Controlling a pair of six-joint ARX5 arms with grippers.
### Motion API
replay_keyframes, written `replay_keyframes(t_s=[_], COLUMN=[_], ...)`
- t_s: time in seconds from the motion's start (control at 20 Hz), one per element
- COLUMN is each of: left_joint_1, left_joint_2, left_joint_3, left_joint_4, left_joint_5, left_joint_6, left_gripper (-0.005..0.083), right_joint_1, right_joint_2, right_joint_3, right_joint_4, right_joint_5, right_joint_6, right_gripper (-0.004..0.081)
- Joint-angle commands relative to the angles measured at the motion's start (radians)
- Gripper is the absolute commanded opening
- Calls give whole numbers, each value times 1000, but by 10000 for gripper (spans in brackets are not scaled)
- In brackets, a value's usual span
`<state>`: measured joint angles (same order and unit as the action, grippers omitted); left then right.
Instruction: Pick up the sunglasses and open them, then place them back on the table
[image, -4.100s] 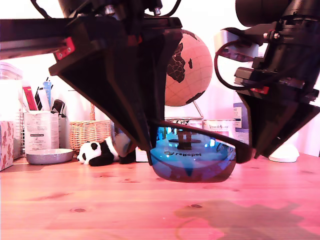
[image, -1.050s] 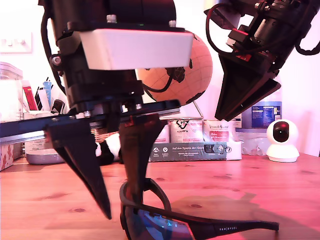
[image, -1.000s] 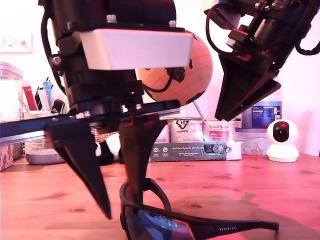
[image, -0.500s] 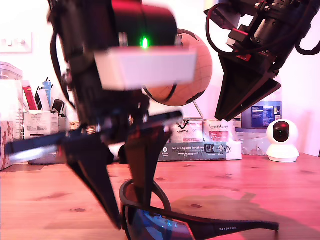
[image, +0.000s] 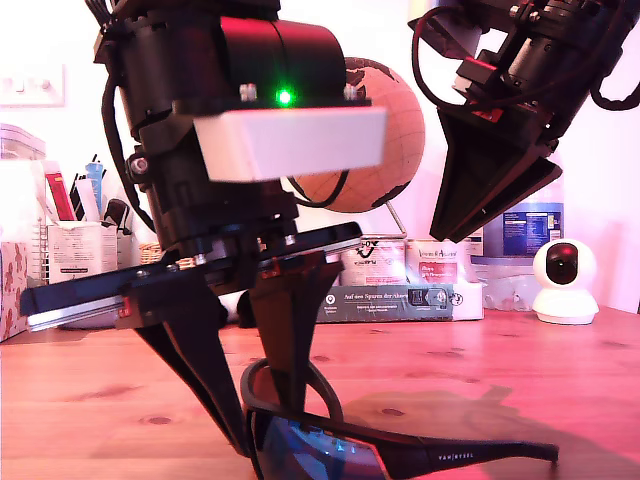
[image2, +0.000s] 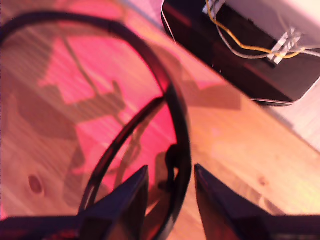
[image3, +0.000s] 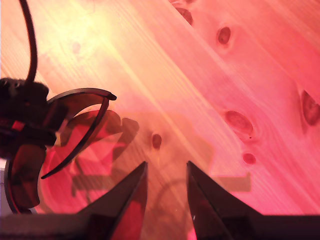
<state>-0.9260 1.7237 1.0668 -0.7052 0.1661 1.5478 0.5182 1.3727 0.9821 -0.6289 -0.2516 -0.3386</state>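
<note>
Two grippers: both are in the exterior view, one low over the sunglasses and one raised toward that view's right.
Sunglasses (image: 330, 450): they lie on the table (image: 500, 370) near the bottom edge of the exterior view, lens side toward the camera, with one arm stretched out toward that view's right and the other curving up behind the frame.
Sunglasses up close (image2: 175, 130): in the first wrist view the dark frame runs between the two black fingers, with the table's wood showing directly beside it.
My first gripper (image: 262, 400): it hangs directly over the sunglasses, its jaws parted with a finger on each side of the frame; I cannot tell whether either finger touches it.
My second gripper (image3: 165, 190): its jaws are spread apart with only bare table between them; the sunglasses (image3: 60, 135) sit well off to one side in its view.
Second arm: in the exterior view it is held high, clear of the table, in front of a globe (image: 385, 150).
Background: a small white camera (image: 565, 280) stands on the table at the exterior view's right.
</note>
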Motion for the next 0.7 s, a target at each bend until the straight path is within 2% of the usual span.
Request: replay_keyframes(t_s=[0.0,0.4,0.55,0.65], left_joint_1=[-6,-6,-6,-11], left_joint_2=[19,38,37,36], left_joint_3=[-20,-20,-20,-19], left_joint_4=[-2,-1,-8,-8], left_joint_5=[11,-3,-2,-2], left_joint_6=[0,-3,-4,-5], left_gripper=[256,231,90,-6], right_joint_1=[-3,-3,-2,-6], right_joint_2=[8,8,8,8], right_joint_3=[4,4,4,4], right_joint_4=[4,4,3,-6], right_joint_5=[0,0,0,0], right_joint_6=[-1,-1,12,86], right_gripper=[212,212,212,212])
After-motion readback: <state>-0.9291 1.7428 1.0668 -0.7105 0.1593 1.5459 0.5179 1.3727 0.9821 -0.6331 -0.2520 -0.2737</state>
